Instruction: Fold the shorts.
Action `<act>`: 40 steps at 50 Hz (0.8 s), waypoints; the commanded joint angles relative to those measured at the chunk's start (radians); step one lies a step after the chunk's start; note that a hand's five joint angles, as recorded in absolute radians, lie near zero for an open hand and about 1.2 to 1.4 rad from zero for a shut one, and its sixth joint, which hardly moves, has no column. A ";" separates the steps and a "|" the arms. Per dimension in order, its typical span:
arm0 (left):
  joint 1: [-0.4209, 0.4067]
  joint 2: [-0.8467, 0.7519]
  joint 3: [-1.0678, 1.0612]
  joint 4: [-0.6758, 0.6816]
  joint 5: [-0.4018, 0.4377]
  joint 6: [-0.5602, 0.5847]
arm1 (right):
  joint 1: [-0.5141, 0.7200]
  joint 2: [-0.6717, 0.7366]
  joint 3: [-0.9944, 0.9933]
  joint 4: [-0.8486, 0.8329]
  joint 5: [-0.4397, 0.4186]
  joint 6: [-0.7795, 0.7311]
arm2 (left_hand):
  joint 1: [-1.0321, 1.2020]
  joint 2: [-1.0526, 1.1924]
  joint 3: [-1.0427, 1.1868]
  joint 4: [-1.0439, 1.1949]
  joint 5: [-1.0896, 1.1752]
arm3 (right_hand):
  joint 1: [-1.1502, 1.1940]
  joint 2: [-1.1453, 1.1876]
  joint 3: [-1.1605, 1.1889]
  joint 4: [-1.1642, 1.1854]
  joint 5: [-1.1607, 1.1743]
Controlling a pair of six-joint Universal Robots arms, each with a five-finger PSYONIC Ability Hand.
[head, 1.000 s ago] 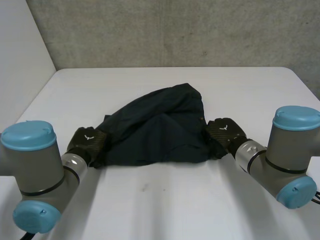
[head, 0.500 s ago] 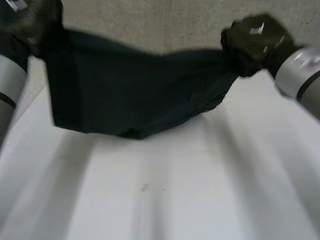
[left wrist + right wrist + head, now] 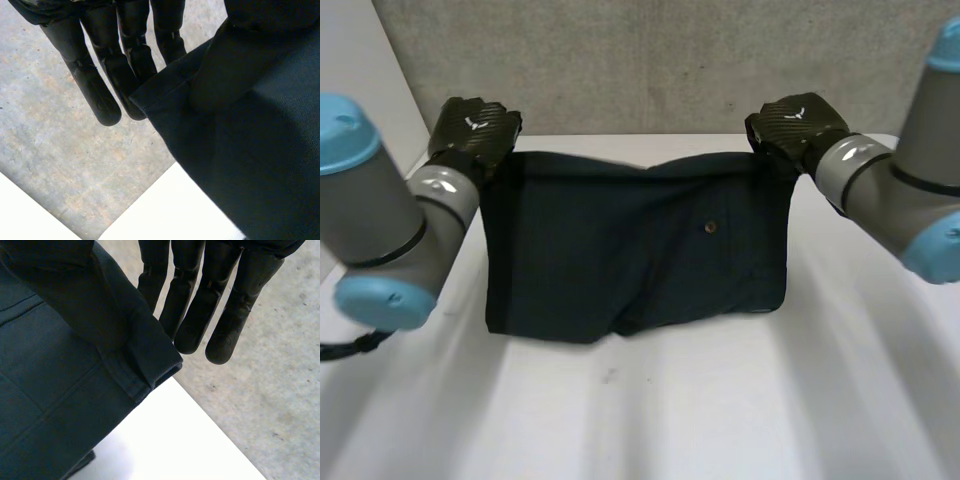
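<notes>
The left hand (image 3: 97, 75) pinches a corner of the shorts (image 3: 250, 150)

The hanging shorts (image 3: 620, 240) curtain off the far table (image 3: 720, 420); its near half lies open.

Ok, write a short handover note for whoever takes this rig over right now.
Left hand: shut on the shorts, pinching one upper corner with straight fingers.
Right hand: shut on the shorts, pinching the other upper corner.
Shorts: hanging spread between the two hands above the white table. Whether the lower edge touches the table cannot be told.
Done: both corners gripped, cloth hung out flat. No fold made yet.
Left: lay the shorts down and fold them.
</notes>
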 commanded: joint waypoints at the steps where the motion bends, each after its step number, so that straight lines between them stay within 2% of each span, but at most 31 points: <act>1: -0.013 -0.152 0.339 0.174 -0.011 0.124 | 0.025 0.139 -0.213 -0.275 0.051 0.002 | 0.270 0.202 0.207 0.197 0.246 | 0.433 0.228 0.217 0.205 0.253; 4: -0.011 -0.151 0.396 0.300 -0.011 0.122 | 0.025 0.141 -0.257 -0.401 0.060 0.003 | 0.270 0.202 0.207 0.197 0.246 | 0.433 0.228 0.217 0.205 0.253; 5: -0.013 -0.146 0.410 0.393 -0.012 0.121 | 0.026 0.128 -0.274 -0.483 0.070 0.003 | 0.270 0.202 0.207 0.197 0.246 | 0.433 0.228 0.217 0.205 0.253; 8: -0.025 -0.108 0.408 0.547 -0.015 0.119 | 0.026 0.081 -0.279 -0.637 0.090 0.008 | 0.270 0.202 0.207 0.197 0.246 | 0.433 0.228 0.217 0.205 0.253; 10: -0.035 -0.074 0.401 0.578 -0.012 0.119 | 0.028 0.058 -0.278 -0.683 0.093 0.008 | 0.270 0.202 0.207 0.197 0.246 | 0.433 0.228 0.217 0.205 0.253; 15: -0.039 0.003 0.359 0.560 -0.004 0.106 | 0.032 0.024 -0.265 -0.656 0.087 0.008 | 0.270 0.202 0.207 0.197 0.246 | 0.433 0.228 0.217 0.205 0.253; 25: -0.039 0.036 0.094 0.413 -0.001 -0.028 | 0.032 0.055 -0.144 -0.435 0.088 0.000 | 0.270 0.202 0.207 0.197 0.246 | 0.433 0.228 0.217 0.205 0.253; 31: -0.054 0.001 -0.124 0.359 -0.003 -0.040 | 0.034 0.127 0.020 -0.340 0.080 -0.032 | 0.270 0.202 0.207 0.197 0.246 | 0.433 0.228 0.217 0.205 0.253; 34: -0.075 -0.069 -0.197 0.322 -0.004 -0.031 | 0.034 0.157 0.104 -0.322 0.083 -0.081 | 0.270 0.202 0.207 0.197 0.246 | 0.433 0.228 0.217 0.205 0.253; 40: -0.117 -0.092 -0.262 0.213 -0.014 -0.031 | 0.023 0.133 0.267 -0.311 0.070 -0.121 | 0.270 0.202 0.207 0.197 0.246 | 0.433 0.228 0.217 0.205 0.253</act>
